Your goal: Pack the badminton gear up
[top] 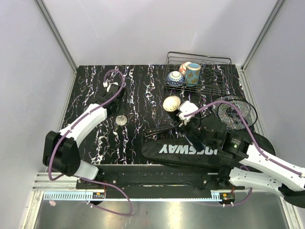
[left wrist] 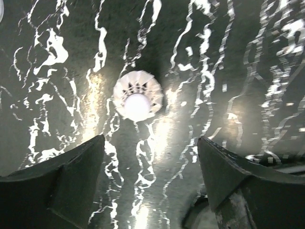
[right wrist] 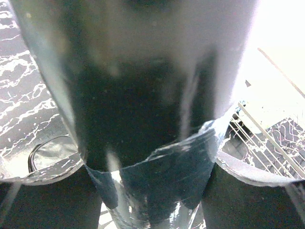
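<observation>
One tabletop: black with white marbling; it carries all the gear
Bag: long, black, lettered in white; lies flat near the front edge, on the right side; whether it is unzipped cannot be told
Racket: its strung oval head rests on the tabletop beyond the bag, at the far right; not yet packed
Tube: dark and glossy; clamped between the right fingers, which press on both its sides; held just behind the bag, near the racket head
Shuttlecock: small, white, feathered; sits alone on the tabletop, left of centre; the left fingers are spread wide over it, one to either side, touching nothing
Step in hand: probably gathering the loose shuttlecock so it can go into the tube
Next move: likely lowering the left fingers around the feather skirt and closing gently, since the feathers look easy to crush; then carrying it across to the tube's mouth, which is visible here
</observation>
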`<state>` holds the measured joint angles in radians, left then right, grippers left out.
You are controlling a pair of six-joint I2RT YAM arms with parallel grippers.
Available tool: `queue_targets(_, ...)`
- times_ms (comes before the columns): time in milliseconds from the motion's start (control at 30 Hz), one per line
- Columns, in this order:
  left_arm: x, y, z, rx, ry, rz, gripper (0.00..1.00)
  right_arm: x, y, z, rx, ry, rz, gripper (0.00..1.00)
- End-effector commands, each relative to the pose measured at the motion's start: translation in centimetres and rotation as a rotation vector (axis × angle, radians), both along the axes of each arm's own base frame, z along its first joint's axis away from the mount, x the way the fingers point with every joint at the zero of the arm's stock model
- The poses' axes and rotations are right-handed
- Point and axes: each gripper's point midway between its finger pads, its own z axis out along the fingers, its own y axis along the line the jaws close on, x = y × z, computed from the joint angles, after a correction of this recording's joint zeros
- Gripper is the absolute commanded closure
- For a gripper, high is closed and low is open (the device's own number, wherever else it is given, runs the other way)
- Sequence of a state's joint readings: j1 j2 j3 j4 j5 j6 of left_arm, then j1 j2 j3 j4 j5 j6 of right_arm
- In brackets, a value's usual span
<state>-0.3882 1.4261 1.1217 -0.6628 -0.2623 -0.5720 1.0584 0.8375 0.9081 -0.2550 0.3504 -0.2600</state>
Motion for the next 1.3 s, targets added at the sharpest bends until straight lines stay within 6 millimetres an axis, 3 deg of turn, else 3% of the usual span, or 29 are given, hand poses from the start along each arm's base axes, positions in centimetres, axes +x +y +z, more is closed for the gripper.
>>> queue_targets(0, 1.1, 1.8, -1.3, 0.107, -0.025, 0.026, 0.19, 0.1, -0.7, 2.3, 0.087, -0.040, -0.031, 0.56)
queue_targets(200, 1.7, 1.9, -4.3, 0.155, 0.027, 0.027, 0.22, 0.1, -0.5, 1.9, 0.084, -0.033, -0.027, 0.56)
queue_targets(367, 2.6, 1.5, -5.3, 0.166, 0.034, -0.007, 0.30, 0.1, -0.4, 1.7, 0.078, -0.029, -0.026, 0.56)
queue_targets(600, 2.6, 2.8, -5.9, 0.273, 0.103, -0.021, 0.60, 0.0, -0.5, 1.7, 0.080, -0.030, -0.024, 0.56)
queue_targets(733, 1.6, 4.5, -5.1, 0.378, 0.144, 0.002, 0.90, 0.0, -0.6, 1.5, 0.079, -0.030, -0.026, 0.56)
queue_targets(767, 1.0, 5.3, -4.5, 0.439, 0.152, 0.014, 0.92, -0.1, -0.6, 1.5, 0.080, -0.029, -0.025, 0.56)
queue_targets(900, 0.2, 5.5, -1.9, 0.616, 0.109, 0.009, 0.90, -0.1, -0.6, 1.7, 0.086, -0.031, -0.023, 0.56)
queue_targets(1000, -0.2, 4.3, -2.5, 0.708, 0.148, -0.052, 0.86, -0.1, -0.3, 1.6, 0.087, -0.029, -0.014, 0.56)
queue_targets(1033, -0.3, 4.1, -3.8, 0.752, 0.186, -0.068, 0.85, -0.1, -0.2, 1.7, 0.091, -0.029, -0.010, 0.56)
queue_targets(1167, -0.7, 2.5, -5.3, 0.904, 0.238, -0.123, 0.82, -0.3, -0.2, 1.9, 0.099, -0.026, -0.006, 0.56)
queue_targets(1267, -0.4, 1.7, -5.9, 0.952, 0.234, -0.135, 0.61, -0.4, -0.6, 2.1, 0.110, -0.028, -0.011, 0.56)
